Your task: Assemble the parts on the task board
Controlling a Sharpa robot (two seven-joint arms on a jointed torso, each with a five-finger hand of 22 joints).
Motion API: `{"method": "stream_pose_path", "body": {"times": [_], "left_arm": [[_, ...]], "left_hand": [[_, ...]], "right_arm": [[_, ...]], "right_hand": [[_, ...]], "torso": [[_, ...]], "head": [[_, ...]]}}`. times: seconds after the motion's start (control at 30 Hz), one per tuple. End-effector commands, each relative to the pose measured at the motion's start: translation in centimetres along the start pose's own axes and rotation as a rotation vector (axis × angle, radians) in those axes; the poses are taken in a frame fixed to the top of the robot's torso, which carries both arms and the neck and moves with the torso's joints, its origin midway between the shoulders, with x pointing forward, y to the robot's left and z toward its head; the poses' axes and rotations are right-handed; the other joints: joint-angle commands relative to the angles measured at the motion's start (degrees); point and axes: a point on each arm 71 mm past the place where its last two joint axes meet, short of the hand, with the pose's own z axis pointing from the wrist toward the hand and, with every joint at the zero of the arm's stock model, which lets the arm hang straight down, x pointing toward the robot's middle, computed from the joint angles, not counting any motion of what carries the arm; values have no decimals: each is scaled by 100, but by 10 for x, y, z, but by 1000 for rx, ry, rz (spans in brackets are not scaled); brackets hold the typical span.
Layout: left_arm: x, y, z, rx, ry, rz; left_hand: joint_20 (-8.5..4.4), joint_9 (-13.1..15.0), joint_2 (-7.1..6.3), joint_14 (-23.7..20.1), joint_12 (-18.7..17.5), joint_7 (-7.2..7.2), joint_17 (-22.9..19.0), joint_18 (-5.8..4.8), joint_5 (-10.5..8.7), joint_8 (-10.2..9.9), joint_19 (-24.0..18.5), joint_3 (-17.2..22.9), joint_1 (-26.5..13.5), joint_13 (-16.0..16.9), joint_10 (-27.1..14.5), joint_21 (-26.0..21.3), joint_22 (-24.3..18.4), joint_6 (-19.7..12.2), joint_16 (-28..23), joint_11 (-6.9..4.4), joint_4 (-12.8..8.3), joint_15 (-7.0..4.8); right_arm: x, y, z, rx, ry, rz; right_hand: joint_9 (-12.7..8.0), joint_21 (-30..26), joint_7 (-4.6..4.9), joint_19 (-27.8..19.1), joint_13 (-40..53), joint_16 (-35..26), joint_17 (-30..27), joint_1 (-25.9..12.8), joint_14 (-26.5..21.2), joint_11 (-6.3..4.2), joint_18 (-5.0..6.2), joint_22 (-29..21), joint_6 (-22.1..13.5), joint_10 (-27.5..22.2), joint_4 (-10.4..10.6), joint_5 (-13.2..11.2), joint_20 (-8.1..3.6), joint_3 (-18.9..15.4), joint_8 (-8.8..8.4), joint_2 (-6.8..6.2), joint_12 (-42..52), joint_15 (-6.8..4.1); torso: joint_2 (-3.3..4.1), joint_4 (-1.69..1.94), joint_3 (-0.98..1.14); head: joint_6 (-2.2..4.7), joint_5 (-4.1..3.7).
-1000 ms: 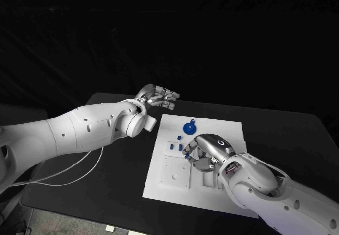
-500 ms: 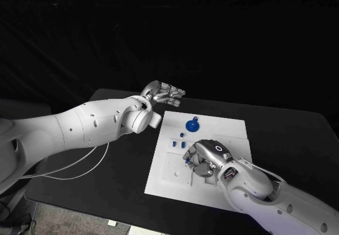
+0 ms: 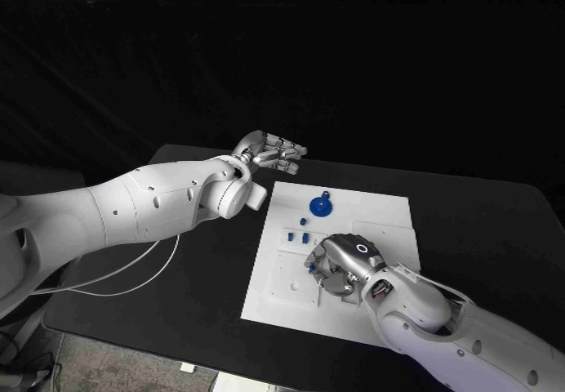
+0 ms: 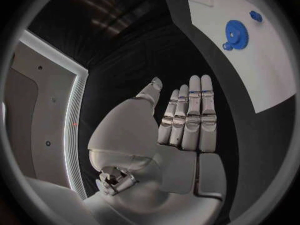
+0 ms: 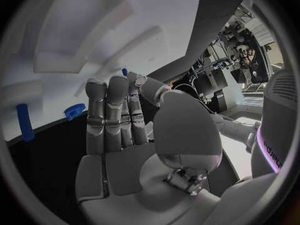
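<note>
**One part held, others waiting on the board**

Fingers first: on the right hand [image 3: 341,263] they run straight and side by side in the right wrist view, the thumb folded across near their tips, and there is a small blue piece held between them. A bit of it peeks out just past those tips; what it is, I cannot tell. The hand hovers low over the middle of the task board [image 3: 383,208], palm toward the plate. Beside it a blue peg [image 5: 25,122] stands upright, a small toothed blue piece [image 5: 74,110] nearby.

Out at the far left corner, the left hand [image 3: 271,153] hangs off the board over black table, fingers [image 4: 190,117] flat, extended, nothing held.

Further up the board lies the blue gear [image 3: 319,207], flat on the plate, with two short pegs [image 3: 297,238] standing between it and the right hand.

Judgement call: these look like light, rigid plastic, smooth and prone to skidding. The pegs want a fingertip pinch on the shaft; the gear is best taken by its toothed rim.
</note>
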Motion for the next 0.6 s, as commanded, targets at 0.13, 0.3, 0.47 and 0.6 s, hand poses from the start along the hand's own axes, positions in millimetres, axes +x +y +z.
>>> {"method": "stream_pose_path", "body": {"times": [0.13, 0.3, 0.47, 0.6], "left_arm": [[2, -2, 0, 10, 16, -11], [1, -1, 0, 9, 15, -11], [1, -1, 0, 8, 16, -11], [2, -1, 0, 7, 17, -11]], "left_hand": [[13, -2, 47, -13, 4, -28, -6, -91, 10, 22, -12, -8, 8, -6, -11, 35, -5, -9, -19, -1, -31, 14], [14, -4, 44, -15, 4, -26, -7, -92, 10, 18, -15, -11, 3, -6, -16, 41, -14, -12, -19, 0, -27, 15], [15, -4, 42, -16, 4, -23, -8, -92, 10, 17, -18, -14, 0, -6, -20, 46, -22, -20, -19, 2, -25, 17], [15, -4, 42, -16, 4, -23, -8, -92, 10, 17, -18, -14, 0, -6, -20, 46, -22, -20, -19, 2, -25, 17]], "right_arm": [[1, 2, 0, -15, -3, -22], [2, 2, 0, -14, 3, -21], [4, 2, 0, -15, 8, -20], [5, 2, 0, -15, 13, -19]], "right_hand": [[8, -25, 6, 31, 8, 20, -5, -19, -42, -125, 114, 310, 30, 184, -19, 18, 3, -1, 36, 58, 13, -17], [9, -22, 5, 34, 8, 26, -9, -26, -42, -126, 116, 310, 32, 188, -24, 21, 2, 7, 36, 60, 13, -18], [9, -22, 5, 34, 8, 26, -9, -26, -42, -126, 116, 310, 32, 188, -24, 21, 2, 7, 36, 60, 13, -18], [10, -25, 5, 35, 9, 30, -13, -32, -44, -127, 120, 309, 35, 191, -30, 29, 2, 5, 36, 61, 14, -19]], "torso": [[-4, -2, 2], [-6, -3, 0], [-4, 3, -2], [-7, 2, -4]], "head": [[-23, 4], [-35, 1], [-40, 4], [-48, 11]]}}
